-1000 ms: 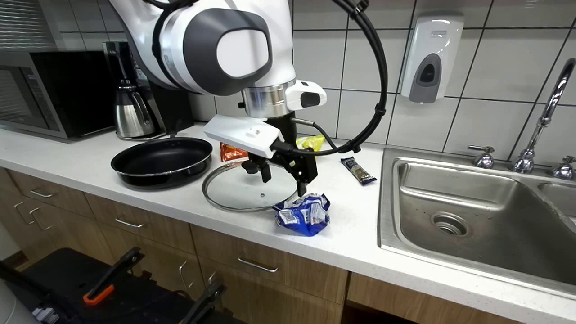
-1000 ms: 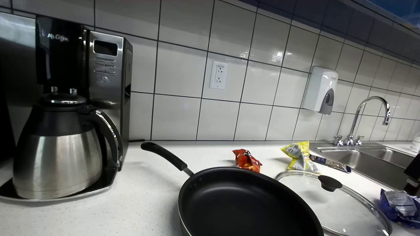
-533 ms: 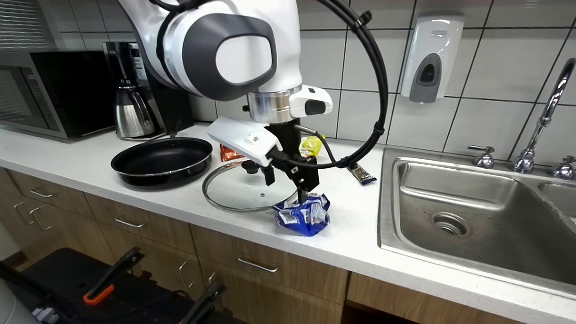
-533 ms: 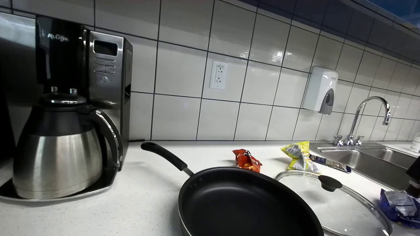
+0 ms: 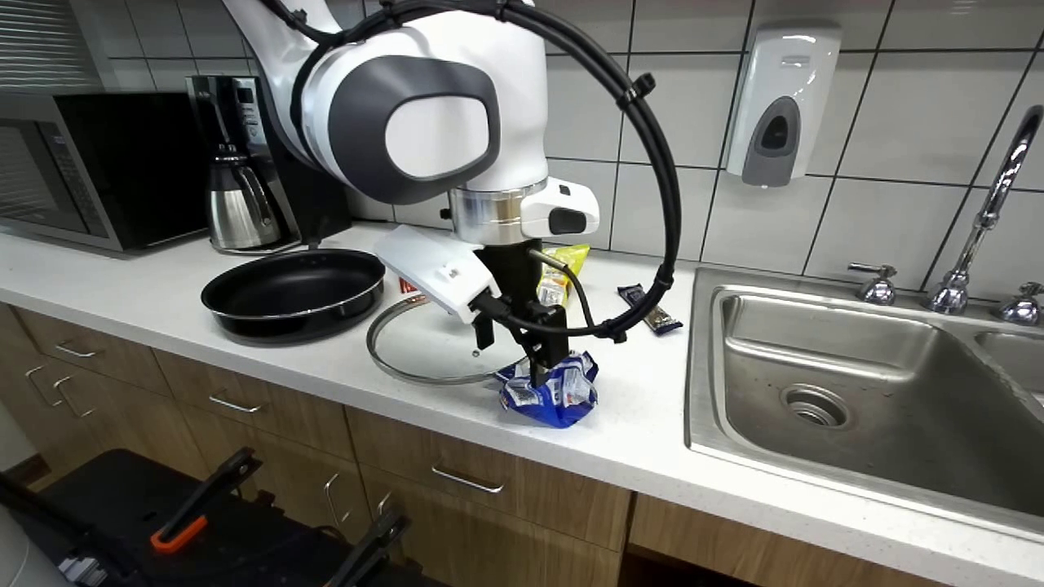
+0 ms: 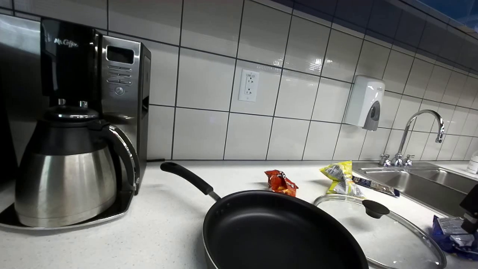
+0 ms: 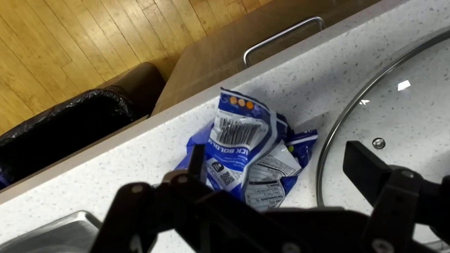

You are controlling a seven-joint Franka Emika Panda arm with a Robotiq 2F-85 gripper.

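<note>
Wrist view, blue packet [image 7: 233, 151], beneath tool [image 7: 276, 149]

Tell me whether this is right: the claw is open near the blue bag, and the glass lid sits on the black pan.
Not quite: the glass lid isn't on the black pan; both exterior views show it on the counter, between the pan and the blue bag. The claw is open near that bag, as you say.
</note>
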